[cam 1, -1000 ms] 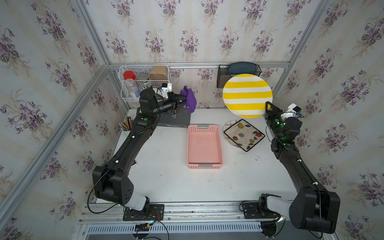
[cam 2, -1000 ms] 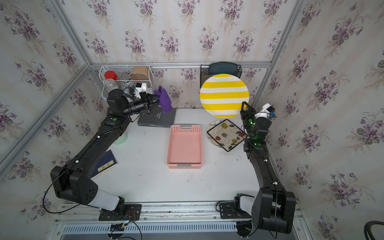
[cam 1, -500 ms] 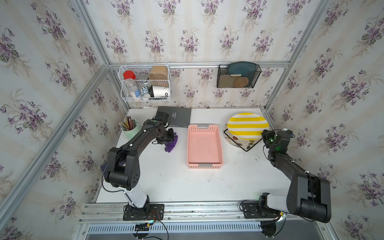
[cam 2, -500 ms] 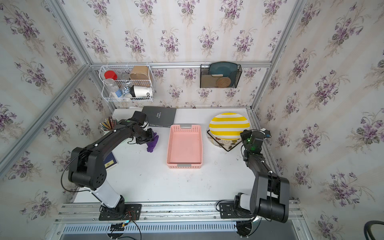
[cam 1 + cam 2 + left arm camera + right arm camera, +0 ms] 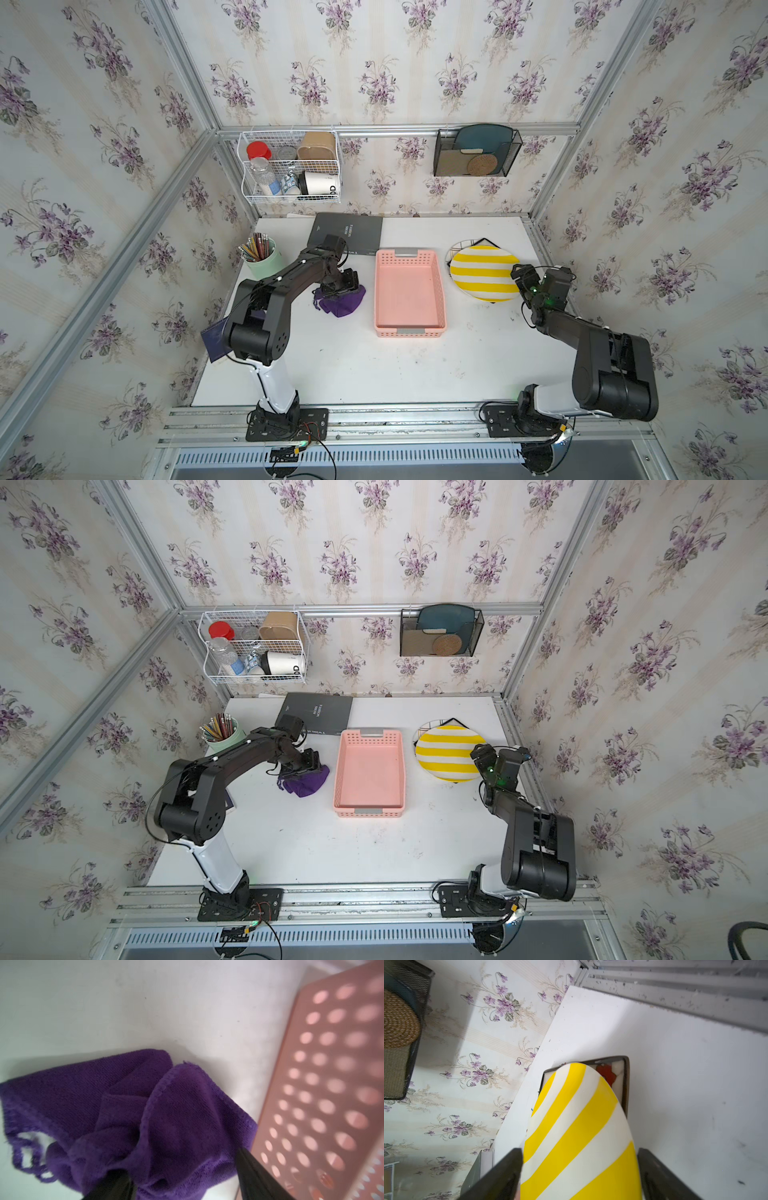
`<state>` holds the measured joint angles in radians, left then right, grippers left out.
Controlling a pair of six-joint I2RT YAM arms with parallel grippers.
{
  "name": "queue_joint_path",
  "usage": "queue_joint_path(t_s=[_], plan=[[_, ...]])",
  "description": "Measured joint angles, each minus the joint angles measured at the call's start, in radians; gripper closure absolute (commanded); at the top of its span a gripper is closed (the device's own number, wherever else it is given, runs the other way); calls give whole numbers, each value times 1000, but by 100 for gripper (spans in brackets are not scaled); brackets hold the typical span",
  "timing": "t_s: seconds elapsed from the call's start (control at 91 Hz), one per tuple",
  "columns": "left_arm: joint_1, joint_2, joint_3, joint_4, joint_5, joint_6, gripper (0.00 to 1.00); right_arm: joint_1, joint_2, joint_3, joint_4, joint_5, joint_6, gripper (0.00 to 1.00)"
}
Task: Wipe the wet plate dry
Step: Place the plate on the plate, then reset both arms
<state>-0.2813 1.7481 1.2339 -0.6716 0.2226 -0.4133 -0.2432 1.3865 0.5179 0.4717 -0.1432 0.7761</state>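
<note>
**Striped plate on its dish, cloth by the basket, both tools parted**

From where I stood, the white tabletop point(image 5: 374, 365) carried everything. Near its middle sat the pink basket point(image 5: 440, 286). At the basket's three o'clock, a little apart from it, the yellow-striped plate point(image 5: 482, 272) lay face up on a dark-rimmed patterned dish point(image 5: 484, 241), whose corner peeped out at the plate's twelve o'clock. At the basket's nine o'clock, just beside its wall, the purple cloth point(image 5: 343, 303) lay bunched on the tabletop.

The left tool point(image 5: 340, 284) stood directly over the cloth. Its fingers were spread apart, and the cloth sat loose between them. The right tool point(image 5: 521, 278) sat at the plate's four o'clock rim, also wide apart. The rim lay between its fingers point(image 5: 508, 1167), though I could not tell whether either one touched it.
</note>
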Motion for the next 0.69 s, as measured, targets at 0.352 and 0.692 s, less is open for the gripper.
queue_joint_path(t_s=[0.352, 0.692], plan=[[-1, -394, -353, 245, -240, 121, 28, 173, -161, -106, 0, 240, -295, 0], [183, -280, -483, 718, -431, 393, 38, 352, 142, -142, 417, 432, -684, 1]])
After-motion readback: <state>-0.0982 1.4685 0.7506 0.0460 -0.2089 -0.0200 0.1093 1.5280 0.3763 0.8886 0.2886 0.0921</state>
